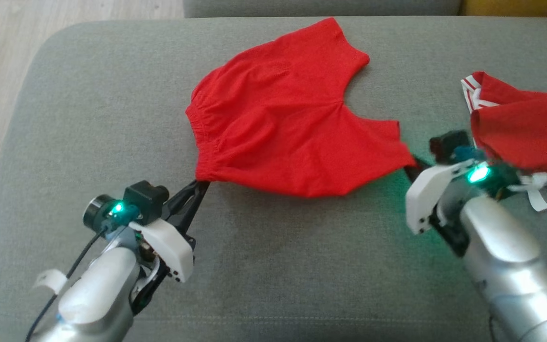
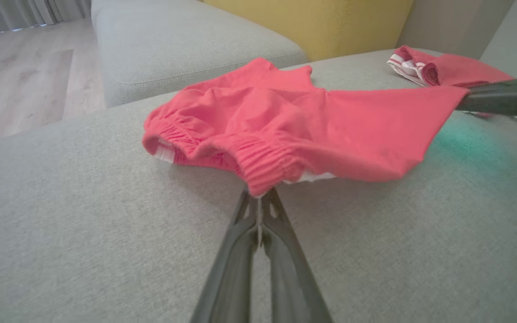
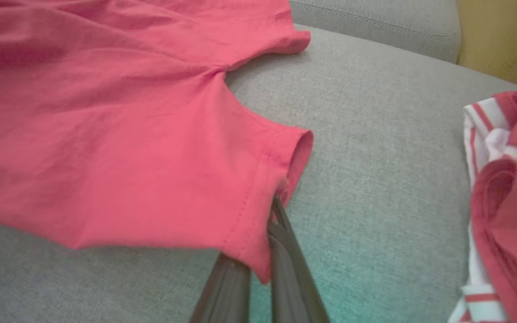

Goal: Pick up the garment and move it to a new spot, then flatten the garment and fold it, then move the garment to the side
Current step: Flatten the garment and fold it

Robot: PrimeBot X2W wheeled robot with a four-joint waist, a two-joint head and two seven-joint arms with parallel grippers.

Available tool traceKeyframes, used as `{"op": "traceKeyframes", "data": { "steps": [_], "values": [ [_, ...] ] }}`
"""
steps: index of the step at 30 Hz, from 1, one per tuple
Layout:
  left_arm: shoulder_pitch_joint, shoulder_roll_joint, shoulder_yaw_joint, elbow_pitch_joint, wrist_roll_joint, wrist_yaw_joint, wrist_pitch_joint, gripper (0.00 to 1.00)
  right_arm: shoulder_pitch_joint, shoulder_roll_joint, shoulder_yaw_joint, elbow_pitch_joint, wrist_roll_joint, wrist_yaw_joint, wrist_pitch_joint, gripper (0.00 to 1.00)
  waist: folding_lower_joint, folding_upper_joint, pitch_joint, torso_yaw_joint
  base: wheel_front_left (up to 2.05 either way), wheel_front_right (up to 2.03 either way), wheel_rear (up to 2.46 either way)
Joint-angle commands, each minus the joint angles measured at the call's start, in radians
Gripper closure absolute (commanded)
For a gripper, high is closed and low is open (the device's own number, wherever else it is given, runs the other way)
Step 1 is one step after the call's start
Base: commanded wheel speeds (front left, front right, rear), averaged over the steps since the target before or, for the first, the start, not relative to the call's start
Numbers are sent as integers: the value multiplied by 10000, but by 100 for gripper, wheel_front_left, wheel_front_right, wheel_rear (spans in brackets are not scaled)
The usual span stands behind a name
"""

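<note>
A grey fabric sofa cushion (image 1: 88, 118) carries red cotton shorts (image 1: 278, 123) in its middle and a red white-striped garment (image 1: 525, 128) at the right.

The wide grey fabric cushion (image 1: 88, 118) lies bare on my left and along the near side between my two arms, so there is open room there. The red cotton shorts (image 1: 278, 123) cover its middle. On my right, a crumpled red garment with white stripes (image 1: 525, 128) lies just beside my right gripper (image 1: 409, 166), leaving only a narrow grey lane between it and the shorts. The far leg of the shorts reaches almost to the far edge.
</note>
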Motion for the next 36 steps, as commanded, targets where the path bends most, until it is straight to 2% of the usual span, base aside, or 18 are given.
{"op": "traceKeyframes", "data": {
  "steps": [1, 7, 12, 13, 20, 28, 29, 30, 31, 36],
  "values": [
    [-417, 460, 295, -395, -23, 12, -77, 100, -213, -300, 113, -805, 300, 65, 309, 100, -1, 0, 23, 82, 0, 0, 0],
    [-940, 630, 136, -255, -76, 12, 124, 100, -333, -666, -477, -1997, 936, 65, 1356, 100, -1, 0, 324, 247, 0, 0, 0],
    [-1771, 581, -191, 167, -318, 12, 546, 100, -1027, -419, -1212, -1965, 1398, 65, 2720, 100, -1, 0, 794, 312, 0, 0, 0],
    [-1771, 581, -191, 167, -318, 12, 546, 100, -1027, -419, -1212, -1965, 1398, 65, 2720, 100, -1, 0, 794, 312, 0, 0, 0],
    [-2998, 431, -890, 826, -731, 12, 647, 100, -2412, -270, -1540, -1004, 1295, 65, 4258, 100, -1, 0, 1494, 499, 0, 0, 0],
    [-3766, 244, -1686, 1577, -1192, 12, 321, 100, -3221, -255, -1634, 8, 1475, 65, 4791, 100, -1, 0, 1925, 738, 0, 0, 0],
    [-3833, 222, -1749, 1659, -1238, 12, 275, 100, -3302, -267, -1678, 89, 1472, 65, 4701, 96, -1, 0, 1963, 756, 0, 0, 0],
    [-3893, 200, -1808, 1739, -1281, 12, 229, 100, -3368, -259, -1743, 177, 1492, 65, 4589, 58, -1, 0, 1990, 773, 0, 0, 0],
    [-3942, 174, -1847, 1818, -1330, 12, 183, 100, -3431, -266, -1833, 280, 1494, 65, 4451, 0, -1, 0, 2011, 786, 0, 0, 0],
    [-4062, 101, -1995, 2124, -1503, 12, 14, 100, -3625, -46, -2353, 702, 1690, 65, 3576, 0, -1, 0, 1985, 764, 0, 0, 0]
  ]
}}
